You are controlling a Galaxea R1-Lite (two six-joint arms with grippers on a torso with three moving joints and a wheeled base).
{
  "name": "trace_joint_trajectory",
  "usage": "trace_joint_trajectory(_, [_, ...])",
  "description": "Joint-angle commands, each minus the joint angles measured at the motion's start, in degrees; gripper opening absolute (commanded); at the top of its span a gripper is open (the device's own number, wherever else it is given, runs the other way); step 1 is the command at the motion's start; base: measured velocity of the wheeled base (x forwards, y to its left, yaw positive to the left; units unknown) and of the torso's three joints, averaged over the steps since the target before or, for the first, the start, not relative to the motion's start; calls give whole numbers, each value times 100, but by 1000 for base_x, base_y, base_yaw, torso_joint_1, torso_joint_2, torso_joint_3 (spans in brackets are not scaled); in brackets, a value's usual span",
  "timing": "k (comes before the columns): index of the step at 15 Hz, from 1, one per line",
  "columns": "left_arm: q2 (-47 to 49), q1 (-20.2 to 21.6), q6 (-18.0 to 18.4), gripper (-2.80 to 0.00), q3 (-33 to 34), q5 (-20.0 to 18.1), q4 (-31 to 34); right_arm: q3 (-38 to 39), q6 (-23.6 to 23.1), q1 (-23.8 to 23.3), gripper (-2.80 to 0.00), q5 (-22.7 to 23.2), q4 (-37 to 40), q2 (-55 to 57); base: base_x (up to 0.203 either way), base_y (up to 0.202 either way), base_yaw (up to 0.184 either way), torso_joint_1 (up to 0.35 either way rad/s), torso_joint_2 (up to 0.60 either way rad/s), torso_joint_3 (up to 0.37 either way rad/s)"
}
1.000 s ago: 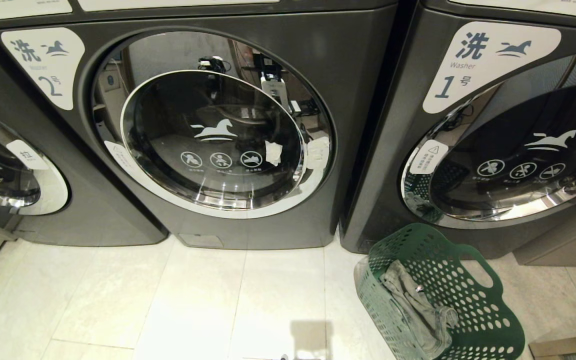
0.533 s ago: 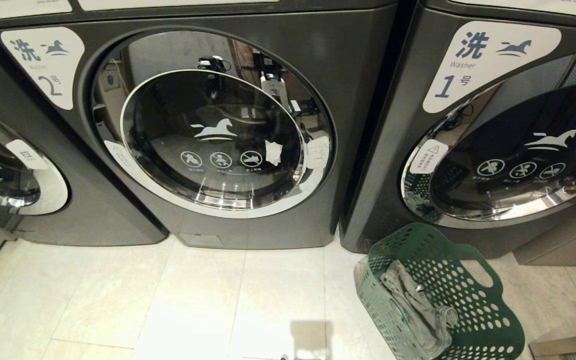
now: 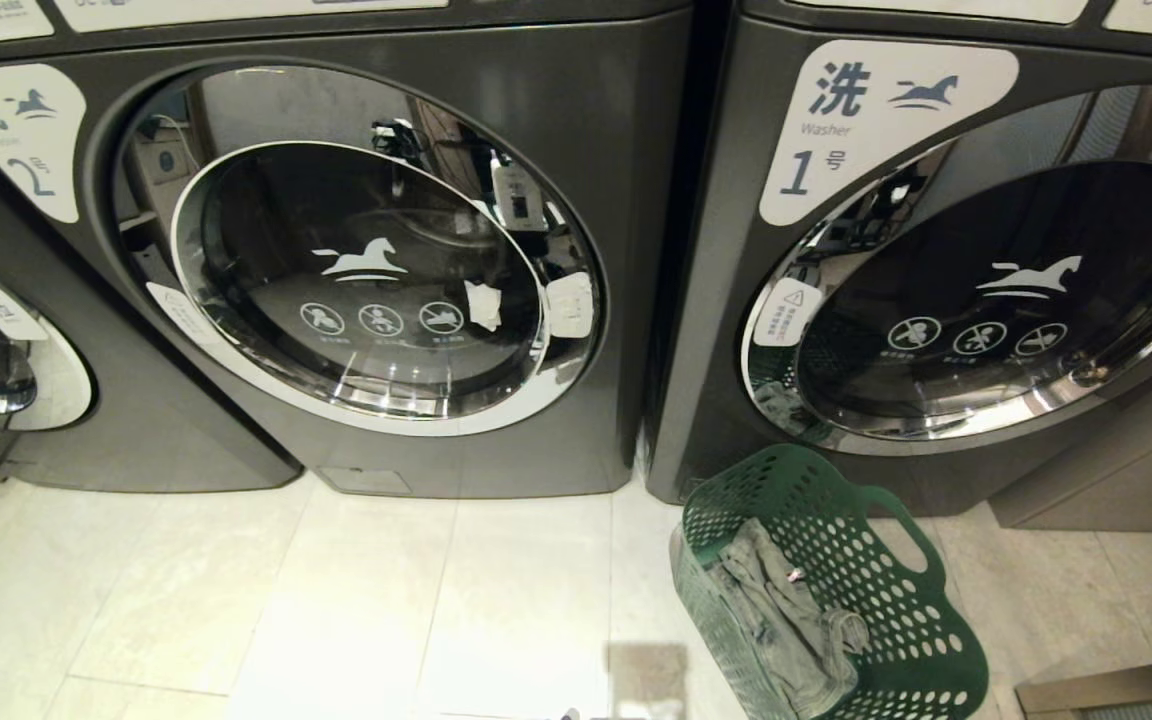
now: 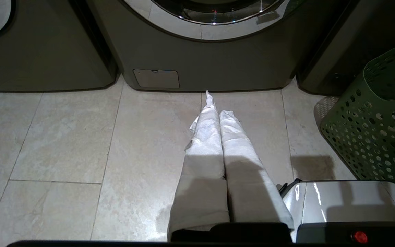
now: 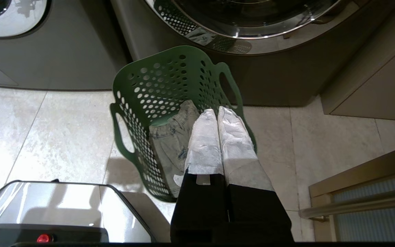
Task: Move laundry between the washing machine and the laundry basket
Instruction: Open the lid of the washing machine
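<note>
Both grippers' fingers point(image 4: 218, 116) point(image 5: 218, 118) pressed together, laundry point(image 3: 786, 620) lengthwise in upright laundry basket point(image 3: 896, 640)

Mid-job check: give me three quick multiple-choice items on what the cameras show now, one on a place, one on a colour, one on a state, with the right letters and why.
1. Where does the laundry lie?
A. Inside the laundry basket
B. On the floor tiles
C. Behind the washer's glass

2. What colour is the basket?
A. White
B. Dark green
C. Red

3. How does the door of the washing machine labelled 2 stand?
A. Swung wide open
B. Taken off
C. Closed

Answers:
1 A, the head and right wrist views show the garment lying inside the basket.
2 B, its perforated walls are dark green in all views.
3 C, the chrome-ringed glass sits flush in the machine's front.
</note>
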Motion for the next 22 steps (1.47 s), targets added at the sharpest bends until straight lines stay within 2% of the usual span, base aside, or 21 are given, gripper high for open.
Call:
trace_joint_trajectory(1, [-7, 2, 1, -280, 9, 1, 0, 0, -4, 2, -280, 2, 1, 7, 0, -196, 2, 7, 2, 2])
trace_joint_trajectory(11, [-6, 0, 1, -280, 9, 1, 0, 0, -4, 2, -280, 2, 1, -1, 0, -189, 1, 3, 4, 1])
trace_joint_trajectory(19, [-14, 0, 1, -280, 9, -8, -9, 0, -13, 2, -280, 2, 1, -1, 0, -9, 0, 0, 1, 0])
trace_joint_trajectory(22, [-13, 0, 10, -280, 0, -8, -9, 0, -13, -5, -280, 2, 1, -1, -144, 0, -1, 6, 3, 0])
